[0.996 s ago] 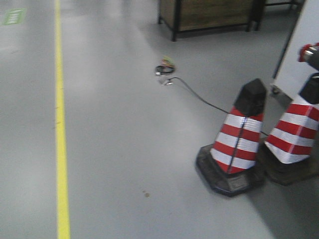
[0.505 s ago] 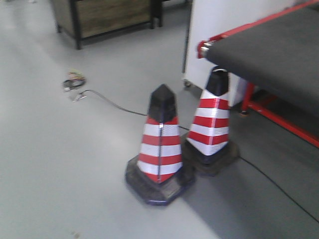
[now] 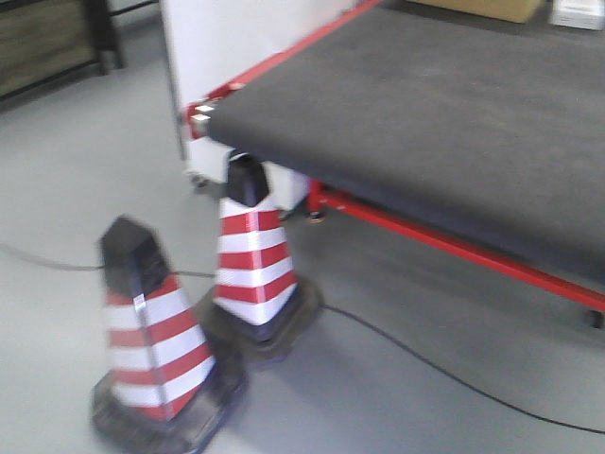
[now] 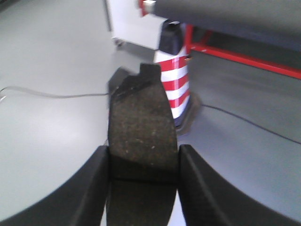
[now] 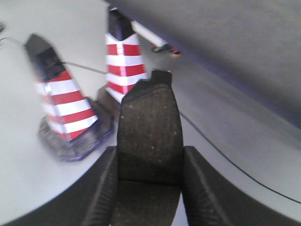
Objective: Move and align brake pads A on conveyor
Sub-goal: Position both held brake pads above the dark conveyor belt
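Note:
In the left wrist view a brake pad [image 4: 141, 127], dark and speckled with a centre groove, stands lengthwise between the black fingers of my left gripper [image 4: 143, 162], which is shut on it. My right gripper [image 5: 149, 162] is shut the same way on a second brake pad [image 5: 149, 122]. Both pads hang over the grey floor. The conveyor [image 3: 444, 113], a wide dark grey belt on a red frame, fills the upper right of the front view and shows at the top of both wrist views [image 4: 235, 14] [image 5: 225, 42]. Neither gripper appears in the front view.
Two red-and-white striped cones [image 3: 156, 350] [image 3: 250, 260] stand on the floor by the conveyor's near corner. A black cable [image 3: 444, 374] runs across the floor. A white cabinet [image 3: 236, 47] stands behind the belt's end. A wooden crate on black legs [image 3: 47, 38] is at far left.
The front view has swung right across the floor: the cones slid from right to lower left, and the conveyor, first absent, now fills the upper right.

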Tool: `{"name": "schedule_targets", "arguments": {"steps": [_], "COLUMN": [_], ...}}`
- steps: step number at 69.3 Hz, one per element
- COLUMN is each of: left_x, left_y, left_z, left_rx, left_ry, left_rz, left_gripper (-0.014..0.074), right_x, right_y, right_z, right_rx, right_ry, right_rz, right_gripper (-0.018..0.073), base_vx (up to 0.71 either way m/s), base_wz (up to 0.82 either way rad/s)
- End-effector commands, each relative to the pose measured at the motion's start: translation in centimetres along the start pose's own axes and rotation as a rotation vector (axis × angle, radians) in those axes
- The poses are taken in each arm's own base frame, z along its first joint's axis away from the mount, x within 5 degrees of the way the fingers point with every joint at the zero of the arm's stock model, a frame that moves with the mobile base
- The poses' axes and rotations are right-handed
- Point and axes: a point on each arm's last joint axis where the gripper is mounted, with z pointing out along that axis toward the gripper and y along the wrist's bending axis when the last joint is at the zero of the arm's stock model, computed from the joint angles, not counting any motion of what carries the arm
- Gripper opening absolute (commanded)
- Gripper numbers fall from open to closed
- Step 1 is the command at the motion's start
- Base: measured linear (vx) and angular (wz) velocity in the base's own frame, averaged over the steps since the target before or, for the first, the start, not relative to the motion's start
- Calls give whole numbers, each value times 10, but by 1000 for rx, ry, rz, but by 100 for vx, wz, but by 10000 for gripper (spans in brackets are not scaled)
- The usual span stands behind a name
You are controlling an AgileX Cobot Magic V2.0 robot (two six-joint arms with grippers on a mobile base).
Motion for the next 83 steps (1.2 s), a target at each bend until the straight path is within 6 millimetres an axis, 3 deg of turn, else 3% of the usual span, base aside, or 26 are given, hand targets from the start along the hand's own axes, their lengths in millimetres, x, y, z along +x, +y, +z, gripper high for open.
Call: {"name": "schedule_targets", "arguments": {"steps": [1,45,83], "left_x": [-13,-13,-13], "left_y": [0,0,0], "left_z": [-5,-5,-5], "left_rx": [4,4,4], "left_ry": [-106,-106,-106], "left_rz": [-5,-5,-5], "left_gripper": [-6,-6,-6], "right_x": [-14,-14,-14], "right_y": [-1,-1,-1], "right_z": [-6,-6,-6], "right_rx": [12,12,13], "right_ry": [-109,-109,-110], "right_rz": [-10,-10,-10], "right_gripper": [-6,-6,-6], "base_vx": [30,34,41], "base_wz": [-59,-62,-22]}}
